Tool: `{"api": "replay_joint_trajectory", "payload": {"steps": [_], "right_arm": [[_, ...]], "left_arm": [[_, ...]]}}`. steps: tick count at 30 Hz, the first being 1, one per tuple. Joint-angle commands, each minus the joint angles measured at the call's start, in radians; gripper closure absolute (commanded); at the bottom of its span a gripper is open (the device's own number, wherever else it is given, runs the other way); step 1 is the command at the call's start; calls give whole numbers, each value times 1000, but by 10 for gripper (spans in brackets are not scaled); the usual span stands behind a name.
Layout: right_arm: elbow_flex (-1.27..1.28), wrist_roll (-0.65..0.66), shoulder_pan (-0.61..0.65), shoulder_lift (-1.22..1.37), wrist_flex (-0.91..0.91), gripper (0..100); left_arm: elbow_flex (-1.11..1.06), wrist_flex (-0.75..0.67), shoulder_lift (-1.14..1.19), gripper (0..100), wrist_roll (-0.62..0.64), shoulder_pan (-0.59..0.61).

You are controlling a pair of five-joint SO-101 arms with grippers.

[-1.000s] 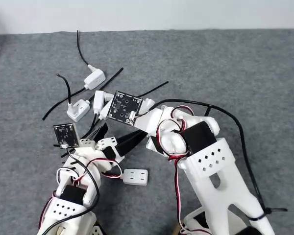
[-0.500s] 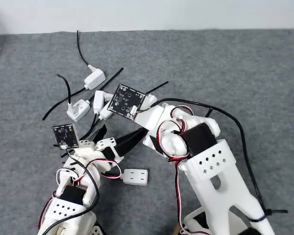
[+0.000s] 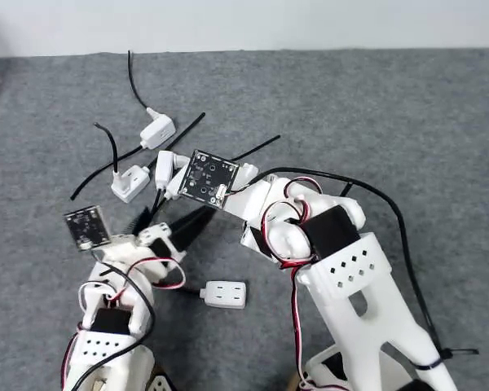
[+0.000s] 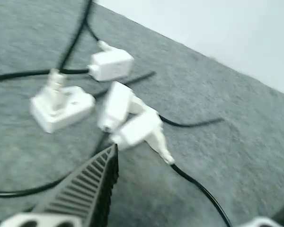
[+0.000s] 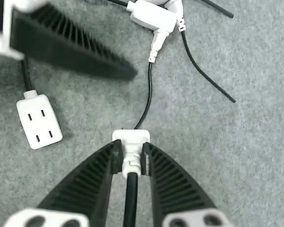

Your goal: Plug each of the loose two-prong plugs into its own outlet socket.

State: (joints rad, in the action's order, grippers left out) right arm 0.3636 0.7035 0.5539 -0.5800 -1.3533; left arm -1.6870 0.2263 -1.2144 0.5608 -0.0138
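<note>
**Table** (image 3: 407, 114): grey, felt-like surface, meeting a pale wall (image 3: 310, 24) at twelve o'clock.

**Right arm** (image 3: 346, 261): white, based at five o'clock on the table and reaching toward ten o'clock.

**Left arm** (image 3: 106, 326): white, based at seven o'clock and pointing toward one o'clock.

**Right gripper** (image 5: 131, 145): jaws drawn almost together and clamped on the two sides of a white plug (image 5: 130, 158). The plug's black cord (image 5: 130, 203) runs back between the jaws toward the wrist. In the high view this gripper sits between twelve and one o'clock of the outlet block (image 3: 225, 294), and the held plug is near the block but apart from it.

**Left gripper** (image 4: 109, 161): low over the table, with the paired plugs (image 4: 137, 126) just ahead of it. It is fully open.

**Outlet block**: white, lying flat at seven o'clock from the table's centre (two pairs of slots facing up), wired at its nine o'clock end.

**Loose plugs**, grouped at ten o'clock from centre:
- The angled plug (image 3: 157, 130) lies farthest out.
- The blocky plug (image 3: 130, 183) lies at about seven o'clock of the angled one.
- The paired plugs touch each other, partly under the right arm's camera board (image 3: 208, 177).

**Leads** (image 4: 199, 190): black, trailing across the surface from the loose plugs.
</note>
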Motion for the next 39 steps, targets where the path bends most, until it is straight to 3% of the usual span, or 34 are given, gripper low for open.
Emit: {"api": "replay_joint_trajectory", "payload": {"steps": [1,4,6,8,11,18,25,31,39], "right_arm": [[-92,8,27,-30,-64,992],[-173,5,94,-16,-180,992],[-216,-11,137,22,-245,992],[-233,-38,165,82,-271,992],[-235,-48,188,194,-269,992],[-190,-52,189,389,-185,991],[-11,-54,214,423,-56,991],[26,-75,220,421,-51,991],[23,-132,337,420,-59,991]], "left_arm": [[12,-8,-8,472,-6,120],[5,87,-8,472,-20,232],[5,187,-8,472,-98,287],[19,270,-8,472,-186,321],[42,330,-8,472,-203,384],[42,327,-8,472,-206,402],[42,327,-8,472,-206,402],[42,327,-8,472,-206,402],[42,327,-8,472,-206,402]]}}
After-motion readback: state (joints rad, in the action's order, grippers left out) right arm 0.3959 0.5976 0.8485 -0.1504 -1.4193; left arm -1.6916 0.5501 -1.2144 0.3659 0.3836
